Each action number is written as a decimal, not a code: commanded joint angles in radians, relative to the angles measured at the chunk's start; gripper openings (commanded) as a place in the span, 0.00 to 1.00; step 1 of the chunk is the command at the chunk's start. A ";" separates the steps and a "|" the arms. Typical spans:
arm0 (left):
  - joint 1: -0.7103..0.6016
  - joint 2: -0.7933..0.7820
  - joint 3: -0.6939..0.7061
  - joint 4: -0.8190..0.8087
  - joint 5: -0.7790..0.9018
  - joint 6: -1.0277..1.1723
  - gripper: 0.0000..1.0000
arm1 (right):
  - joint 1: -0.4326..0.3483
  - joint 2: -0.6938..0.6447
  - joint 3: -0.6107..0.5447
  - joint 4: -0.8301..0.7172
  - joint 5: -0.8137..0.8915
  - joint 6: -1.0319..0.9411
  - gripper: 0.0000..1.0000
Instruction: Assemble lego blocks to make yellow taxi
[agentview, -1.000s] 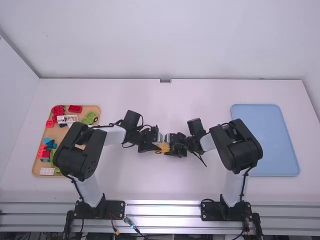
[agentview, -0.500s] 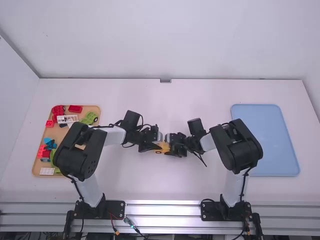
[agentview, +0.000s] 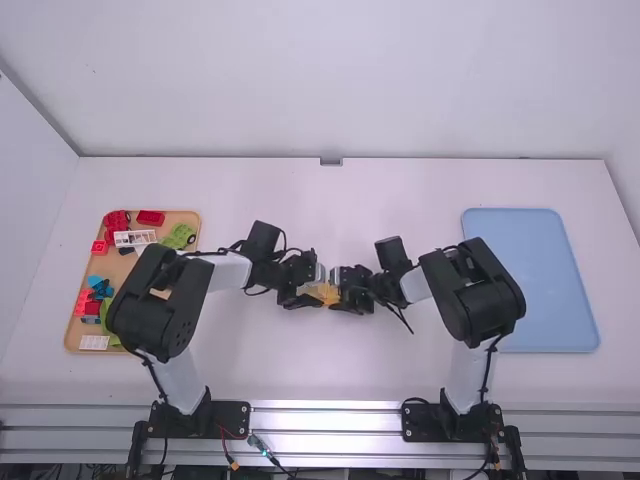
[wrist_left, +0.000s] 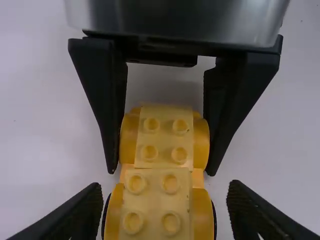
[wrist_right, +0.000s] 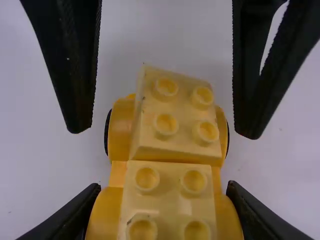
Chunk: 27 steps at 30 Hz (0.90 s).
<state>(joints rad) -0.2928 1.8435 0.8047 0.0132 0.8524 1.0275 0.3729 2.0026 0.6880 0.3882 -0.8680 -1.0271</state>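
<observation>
Between the 2 hands, at the middle of the white surface (agentview: 320, 365), sits the yellow taxi (agentview: 329, 294), well along but, I judge, unfinished. Its orange-yellow base has rounded sides at both ends, and 2 pale yellow blocks ride on top, each with 4 studs showing. The end block (wrist_right: 176, 142) nearer the left hand (wrist_left: 165, 192) looks skewed and a little tilted against the inner block (wrist_right: 168, 202) beside it, so it probably isn't pressed fully home (or it's only sitting loosely). What's left, as far as I can judge, is squaring it up and pushing it down, then a check of the whole build.

The right hand (wrist_right: 163, 189) grips its own end of the taxi by the sides. The left hand is open, a finger on either side of the other end, both apart from it. Pressing on that skewed block could tip the base if the right hand's grip gives.

Farther out, a wooden tray (agentview: 72, 328) on the left carries red, green, blue and white pieces; a blue tray (agentview: 545, 290) lies on the right.

Compared with 0.5 s ago, the left hand's fingers have spread, exposing more pale yellow at that end; both arms otherwise keep their places.
</observation>
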 joint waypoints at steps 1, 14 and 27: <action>0.003 0.000 -0.007 -0.005 0.018 -0.003 0.67 | 0.000 0.019 0.013 -0.004 0.001 -0.002 0.48; 0.003 0.000 -0.007 0.009 0.018 -0.002 0.29 | 0.000 0.019 0.013 -0.004 0.001 -0.001 0.48; 0.001 0.000 -0.006 0.019 -0.024 0.094 0.18 | 0.000 0.019 0.013 -0.003 0.001 0.001 0.49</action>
<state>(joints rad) -0.2909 1.8435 0.8047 0.0273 0.8547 1.0863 0.3729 2.0026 0.6880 0.3847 -0.8684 -1.0229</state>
